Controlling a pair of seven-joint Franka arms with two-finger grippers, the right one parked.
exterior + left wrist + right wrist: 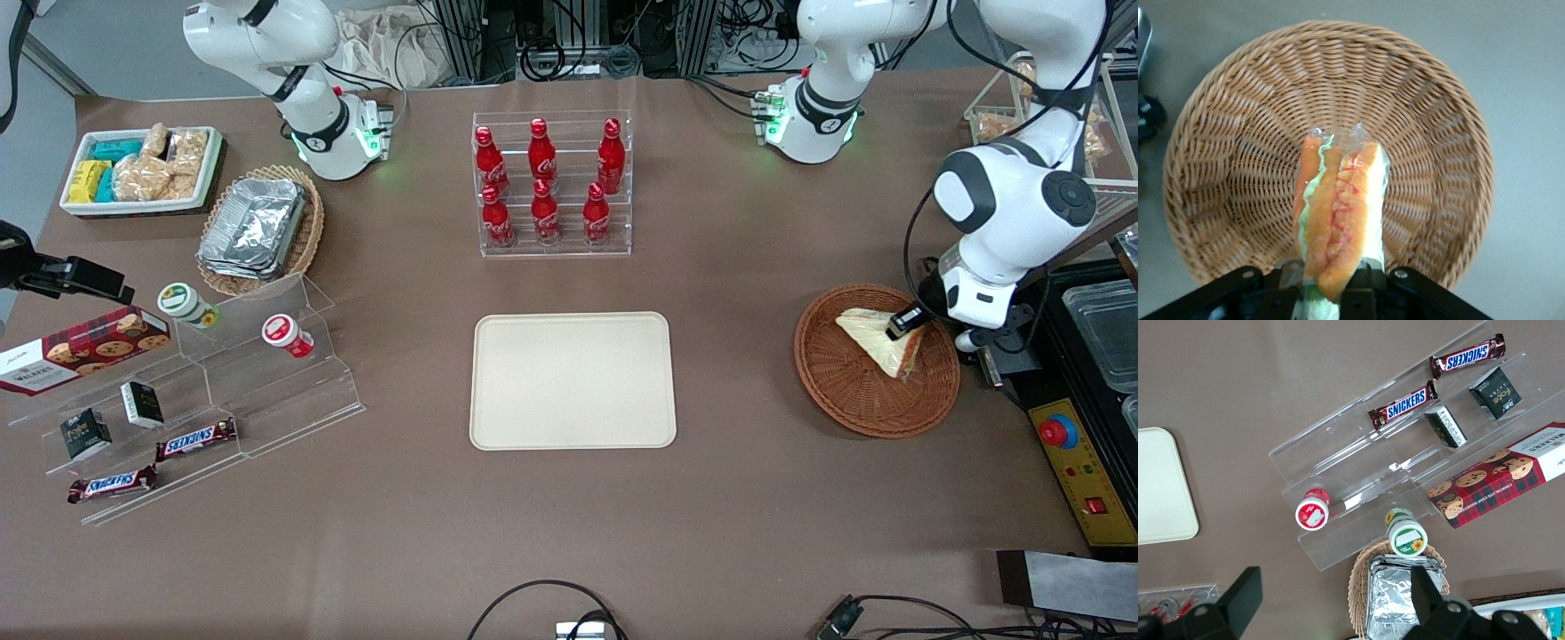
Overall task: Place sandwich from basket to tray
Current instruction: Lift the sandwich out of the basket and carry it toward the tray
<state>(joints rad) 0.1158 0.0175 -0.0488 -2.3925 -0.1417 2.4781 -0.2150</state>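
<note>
1. Brown tabletop [729,498] carries the large flat cream-beige rectangular tray [573,380] at centre.
2. Toward the working arm's end sits the round reddish-brown woven wicker basket [845,400].
3. Left arm's gripper [905,322] – clenched on the triangular clear-wrapped white-bread sandwich [1338,220] – holds it over the basket interior, cut edge with orange-red and green filling exposed.

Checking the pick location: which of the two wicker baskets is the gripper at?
The round reddish-brown wicker basket holding the wrapped sandwich, where the gripper grips it; the lighter oval basket holds foil containers.
</note>
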